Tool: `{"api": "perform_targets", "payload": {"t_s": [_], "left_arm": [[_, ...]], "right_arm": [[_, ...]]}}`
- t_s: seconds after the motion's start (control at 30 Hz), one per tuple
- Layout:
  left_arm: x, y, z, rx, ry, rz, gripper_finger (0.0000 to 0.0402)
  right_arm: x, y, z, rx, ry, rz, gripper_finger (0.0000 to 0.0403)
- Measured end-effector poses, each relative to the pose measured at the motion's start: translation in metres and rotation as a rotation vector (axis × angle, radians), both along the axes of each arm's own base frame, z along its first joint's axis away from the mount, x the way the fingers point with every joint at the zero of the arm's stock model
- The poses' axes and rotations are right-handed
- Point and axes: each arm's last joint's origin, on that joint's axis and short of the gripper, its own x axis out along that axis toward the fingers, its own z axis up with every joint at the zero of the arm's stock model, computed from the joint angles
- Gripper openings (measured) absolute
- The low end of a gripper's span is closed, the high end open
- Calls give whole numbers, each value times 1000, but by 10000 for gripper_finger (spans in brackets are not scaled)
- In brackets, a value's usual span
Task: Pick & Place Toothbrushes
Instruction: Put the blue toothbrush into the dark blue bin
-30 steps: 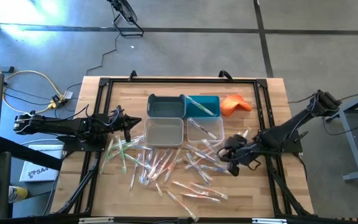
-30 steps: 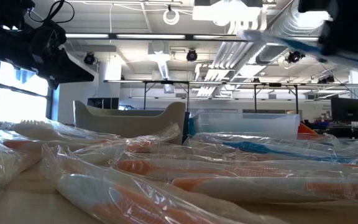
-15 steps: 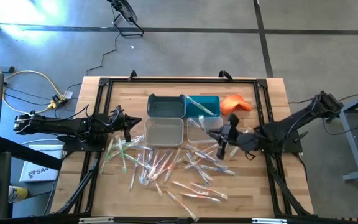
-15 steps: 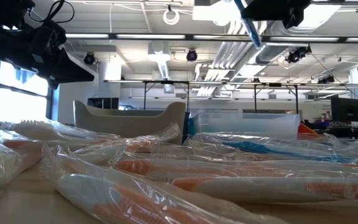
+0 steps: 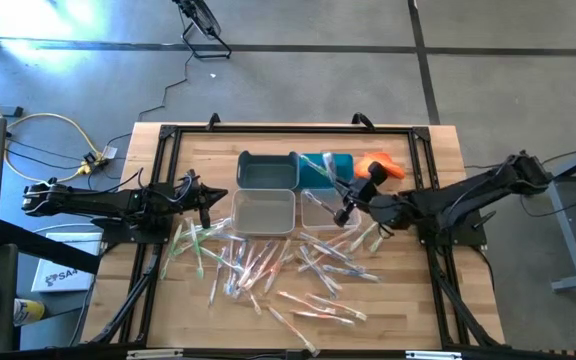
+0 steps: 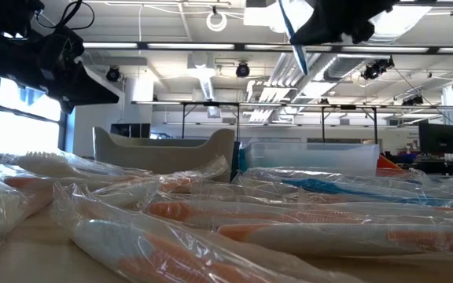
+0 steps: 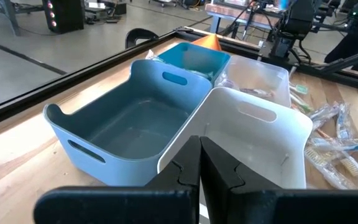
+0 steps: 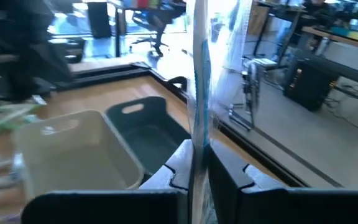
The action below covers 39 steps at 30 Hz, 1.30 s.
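- The right tool [image 5: 346, 212] has swung from the tabletop's right side, beside the scattered toothbrushes [image 5: 278, 265], to above the clear bin [image 5: 330, 207].
- The blue-handled toothbrush [image 8: 199, 81] pinched in it came along, lifted clear of the pile.
- Seen from the low view, that toothbrush has crossed from far right toward the middle.

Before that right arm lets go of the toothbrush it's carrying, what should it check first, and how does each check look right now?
1. Grip: right gripper shut on the blue toothbrush - ok.
2. Position: it is above the clear bin, beside the teal bin; which is meant, cannot tell.
3. Teal bin already holds a brush - ok.
4. Left gripper shut, empty, waiting by the white bin, out of the way - ok.
5. Toothbrush pile left to sort on the table - ok.
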Motion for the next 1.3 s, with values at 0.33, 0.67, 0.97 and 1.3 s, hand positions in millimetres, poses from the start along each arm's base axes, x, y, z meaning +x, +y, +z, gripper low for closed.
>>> {"api": "perform_targets", "payload": {"t_s": [0.33,0.67,0.97,1.3], "left_arm": [[2,0,11,-45,-138,7,0],[2,0,12,-43,-147,-1,0],[2,0,12,-66,-156,-1,0],[2,0,18,-51,-214,-4,0]], "right_arm": [[26,-23,-18,42,-9,-25,23],[54,-25,-39,10,-59,-28,23],[59,-25,-46,9,-60,-28,23],[60,-25,-46,5,-48,8,23]]}}
